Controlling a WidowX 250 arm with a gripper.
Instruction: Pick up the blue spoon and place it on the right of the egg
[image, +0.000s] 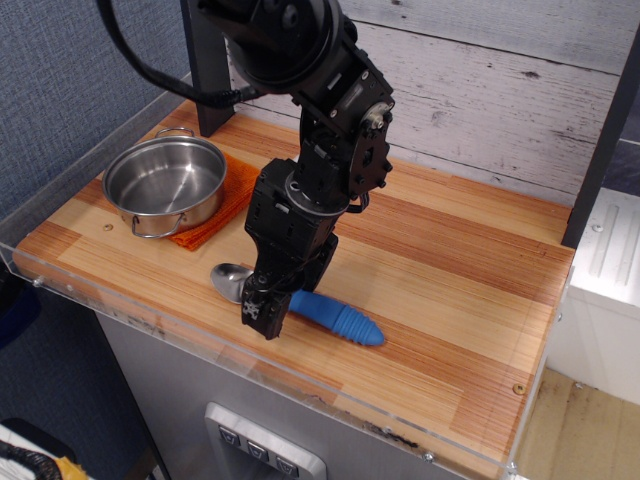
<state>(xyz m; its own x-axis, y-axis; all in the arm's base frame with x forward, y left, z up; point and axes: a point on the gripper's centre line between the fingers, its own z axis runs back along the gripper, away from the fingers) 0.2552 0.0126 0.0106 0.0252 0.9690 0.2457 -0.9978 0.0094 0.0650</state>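
Note:
The blue spoon (338, 318) lies flat on the wooden counter near the front edge. Its silver bowl (229, 280) points left and its blue handle points right. My gripper (261, 310) is lowered over the spoon's neck, where the bowl meets the handle, with its fingertips at the counter. The black fingers read as one dark block, but they are open. The egg is hidden, probably behind the arm.
A steel pot (166, 181) stands at the back left on an orange cloth (228, 208). A clear plastic rim (150, 322) runs along the counter's front and right edges. A black post (208, 70) stands behind the pot. The wooden counter (450, 280) extends to the right.

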